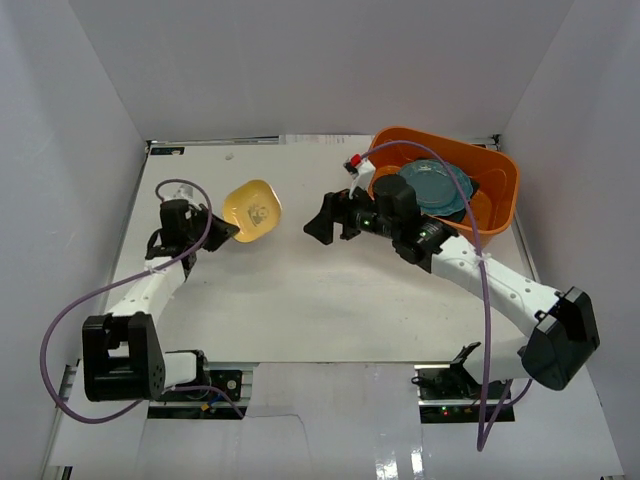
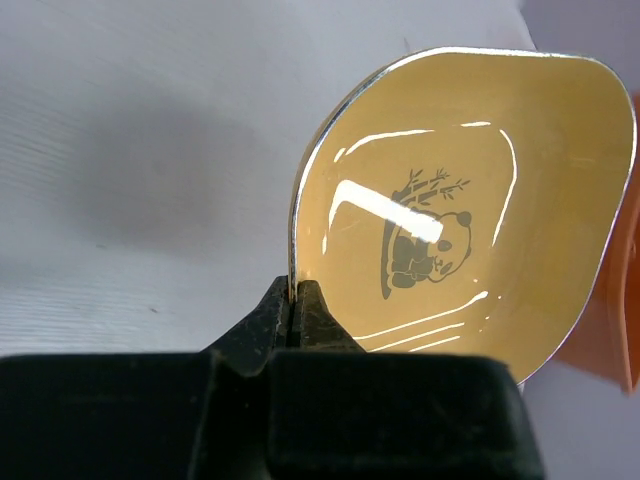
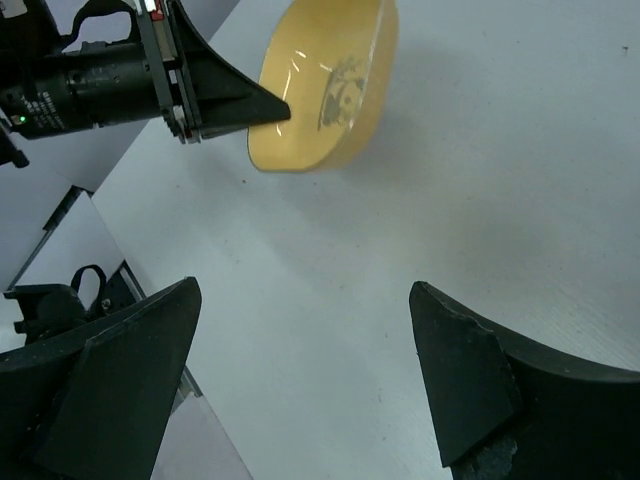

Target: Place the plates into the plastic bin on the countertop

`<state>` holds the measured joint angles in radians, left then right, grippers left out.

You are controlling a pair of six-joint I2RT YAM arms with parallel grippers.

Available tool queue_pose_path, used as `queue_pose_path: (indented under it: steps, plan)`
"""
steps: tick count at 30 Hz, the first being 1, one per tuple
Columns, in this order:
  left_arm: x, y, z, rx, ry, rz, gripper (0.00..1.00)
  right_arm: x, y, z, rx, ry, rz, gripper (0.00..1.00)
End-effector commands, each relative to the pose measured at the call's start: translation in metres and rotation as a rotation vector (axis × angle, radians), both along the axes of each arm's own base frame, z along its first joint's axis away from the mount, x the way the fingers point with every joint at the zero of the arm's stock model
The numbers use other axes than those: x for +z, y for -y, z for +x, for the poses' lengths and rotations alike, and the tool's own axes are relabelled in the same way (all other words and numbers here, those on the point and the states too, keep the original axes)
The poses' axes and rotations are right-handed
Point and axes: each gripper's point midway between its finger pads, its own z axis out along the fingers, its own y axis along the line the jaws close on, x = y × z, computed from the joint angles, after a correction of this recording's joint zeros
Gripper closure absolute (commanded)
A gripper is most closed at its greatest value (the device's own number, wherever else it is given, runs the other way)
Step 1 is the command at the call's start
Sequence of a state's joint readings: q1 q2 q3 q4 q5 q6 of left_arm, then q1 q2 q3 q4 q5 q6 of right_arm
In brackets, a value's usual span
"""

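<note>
Pinching the rim of the yellow plate (image 2: 460, 220), the left claw (image 2: 297, 300) is clamped on it and holds it tilted at the left part of the white bench (image 1: 330, 300). The right claw (image 3: 303, 290) hangs empty, jaws wide apart, between that plate and the orange bin (image 1: 503, 190), where teal plates (image 1: 435, 185) lie.

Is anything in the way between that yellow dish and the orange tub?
Yes. The right gripper, open and empty, and its arm lie on the straight line from the yellow plate, pinched by the left gripper, to the orange bin.
</note>
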<state>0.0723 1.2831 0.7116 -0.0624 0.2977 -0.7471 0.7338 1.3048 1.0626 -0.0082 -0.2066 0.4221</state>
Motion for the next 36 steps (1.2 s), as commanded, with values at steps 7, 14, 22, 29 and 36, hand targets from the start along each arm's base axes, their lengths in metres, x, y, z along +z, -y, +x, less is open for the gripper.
queue_pose_path:
  steps: [7,14,22,29,36]
  plan:
    - [0.025,0.098,-0.065,-0.407,0.077,0.018,1.0,-0.006,-0.001,0.039,-0.101,0.098,-0.27,0.09]
    - [0.048,0.105,-0.078,-0.473,0.162,0.048,1.0,-0.037,-0.006,0.039,-0.099,0.033,-0.311,0.02]
    - [0.067,0.112,-0.083,-0.538,0.211,0.056,1.0,-0.038,-0.018,0.042,-0.107,0.007,-0.281,0.58]
    - [0.101,0.122,-0.091,-0.608,0.312,0.03,0.42,-0.017,-0.002,0.055,-0.207,0.056,-0.275,0.92]
    - [0.137,0.128,-0.101,-0.683,0.434,0.044,0.02,0.052,0.116,0.116,-0.52,0.142,-0.184,0.92]
